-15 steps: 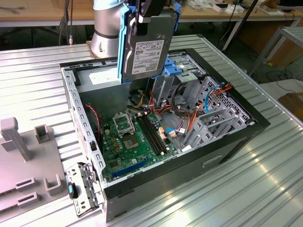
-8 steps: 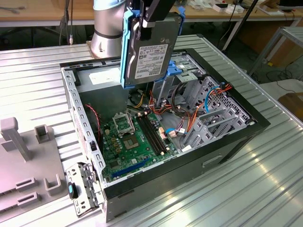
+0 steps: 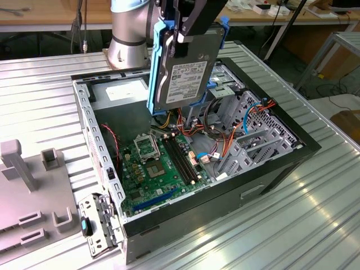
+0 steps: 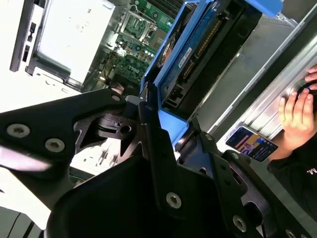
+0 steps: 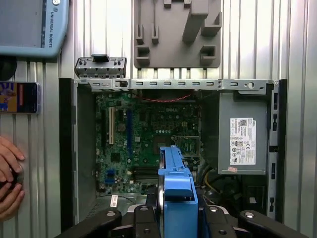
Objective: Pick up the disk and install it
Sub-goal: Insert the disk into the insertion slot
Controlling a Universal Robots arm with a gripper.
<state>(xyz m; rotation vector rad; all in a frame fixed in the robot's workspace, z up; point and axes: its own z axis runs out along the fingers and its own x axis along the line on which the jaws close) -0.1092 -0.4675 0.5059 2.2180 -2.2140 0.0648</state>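
The disk (image 3: 185, 70) hangs on edge, label side toward the exterior view's camera, in the air over the open PC case (image 3: 270, 169), not touching it. It sits above the motherboard (image 3: 154, 169), nr the power supply (image 3: 121, 93). The gripper (image 3: 181, 34) has it by the upper end. The jaws are part open, closed on the disk's two flat faces.

The arm comes down from above w/ the tool pointing at the case; its silver base (image 3: 126, 39) stands behind the case on the ribbed metal table (image 3: 281, 225).

In the second wrist view, the black fingers (image 4: 156, 144) press the disk's flat faces, and a person's hand (image 4: 297, 111) rests nr a phone (image 4: 251, 144). The first wrist view looks down past the disk's edge (image 5: 177, 193) into the case. It shows the grey fixture plate (image 5: 178, 34) just beyond the case and the teach pendant (image 5: 29, 27) off to one side.
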